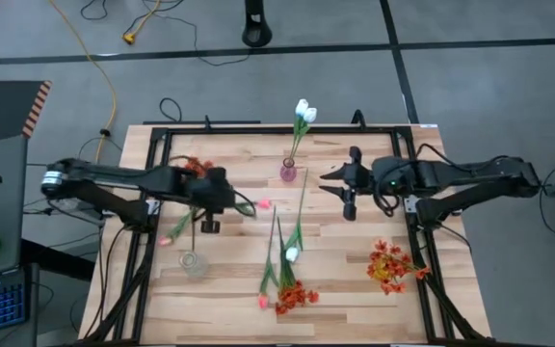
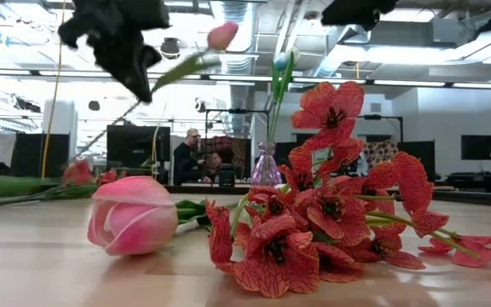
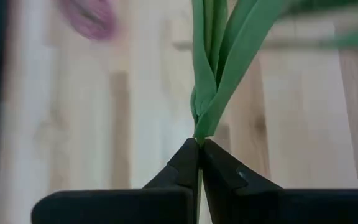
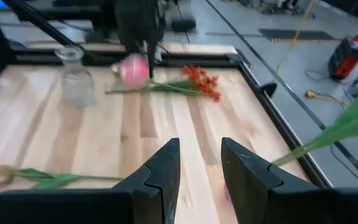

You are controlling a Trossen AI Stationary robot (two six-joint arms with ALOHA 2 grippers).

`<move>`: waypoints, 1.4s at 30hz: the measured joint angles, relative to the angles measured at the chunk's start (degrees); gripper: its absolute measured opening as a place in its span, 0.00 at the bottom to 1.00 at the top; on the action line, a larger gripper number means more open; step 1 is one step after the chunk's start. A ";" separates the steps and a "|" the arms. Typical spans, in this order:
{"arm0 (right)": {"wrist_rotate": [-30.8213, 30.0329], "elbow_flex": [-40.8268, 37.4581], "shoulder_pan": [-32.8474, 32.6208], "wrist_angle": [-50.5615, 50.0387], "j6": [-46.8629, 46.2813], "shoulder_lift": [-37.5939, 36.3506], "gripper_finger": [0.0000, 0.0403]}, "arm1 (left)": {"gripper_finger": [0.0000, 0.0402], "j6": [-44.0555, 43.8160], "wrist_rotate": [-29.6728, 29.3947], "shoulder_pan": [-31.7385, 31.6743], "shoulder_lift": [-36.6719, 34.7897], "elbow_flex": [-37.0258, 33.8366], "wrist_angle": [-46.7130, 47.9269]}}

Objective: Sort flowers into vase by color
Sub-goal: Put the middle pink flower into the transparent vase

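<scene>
My left gripper (image 1: 227,202) is shut on a pink tulip (image 1: 263,204) and holds it above the table's left half. The tulip's bloom also shows in the low view (image 2: 222,34). A small purple vase (image 1: 287,172) at the table's far middle holds white tulips (image 1: 303,111). A clear vase (image 1: 193,262) stands empty at the near left. A pink tulip (image 1: 263,301), a white tulip (image 1: 292,253) and red blooms (image 1: 295,294) lie at the near middle. My right gripper (image 1: 335,183) is open and empty, to the right of the purple vase. My left gripper pinches the tulip's green stem (image 3: 197,132) between its two fingertips, where the leaves join it, some way below the bloom. The flower is lifted clear of the table and tilted. Its bloom is up toward the table's right, and its stem (image 2: 101,132) slants down to the left.
A red-orange bunch (image 1: 391,265) lies at the near right. More red blooms (image 1: 196,166) lie at the far left by the left arm. Another pink bloom (image 1: 167,239) shows near the clear vase. A black frame (image 1: 258,130) edges the table. A person (image 2: 186,158) sits in the room beyond.
</scene>
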State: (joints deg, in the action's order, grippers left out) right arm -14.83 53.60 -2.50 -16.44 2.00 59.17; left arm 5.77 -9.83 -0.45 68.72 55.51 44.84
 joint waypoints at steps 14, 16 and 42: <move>0.04 0.00 1.92 2.05 2.64 11.27 0.35 | 0.00 -21.11 -3.03 0.84 -20.48 0.00 -6.63; 0.04 0.00 1.92 2.03 3.01 12.67 0.35 | 0.00 -25.27 -3.00 1.97 -22.84 0.00 -7.31; 0.10 0.00 1.90 1.62 2.97 18.89 0.35 | 0.00 -52.16 -42.39 47.05 -24.04 0.00 -7.04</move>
State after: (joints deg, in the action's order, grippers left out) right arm -14.73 53.60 -0.60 -14.82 4.97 78.06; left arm -46.39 -52.22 46.60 44.68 55.51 37.80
